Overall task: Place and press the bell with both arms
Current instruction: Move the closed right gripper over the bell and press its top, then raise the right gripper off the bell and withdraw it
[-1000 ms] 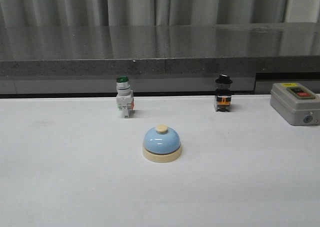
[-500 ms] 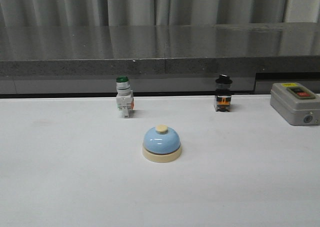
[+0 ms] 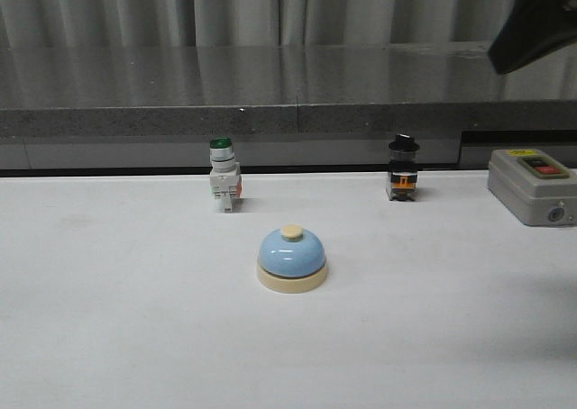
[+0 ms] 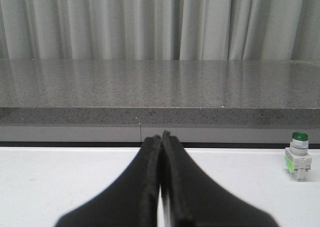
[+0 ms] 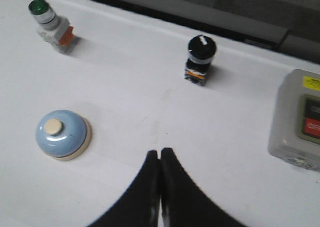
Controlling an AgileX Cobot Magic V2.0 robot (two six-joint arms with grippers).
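The light-blue bell with cream base and knob stands upright in the middle of the white table. It also shows in the right wrist view. My right gripper is shut and empty, held high above the table to the right of the bell; part of the black right arm shows at the top right of the front view. My left gripper is shut and empty, high over the table's left side. The bell is out of the left wrist view.
A green-capped white push-button switch stands behind the bell to the left. A black-knobbed switch stands back right. A grey box with a red button sits at the right edge. A dark stone ledge runs along the back.
The black right arm has come into the front view at the top right. The bell and the switches have not moved.
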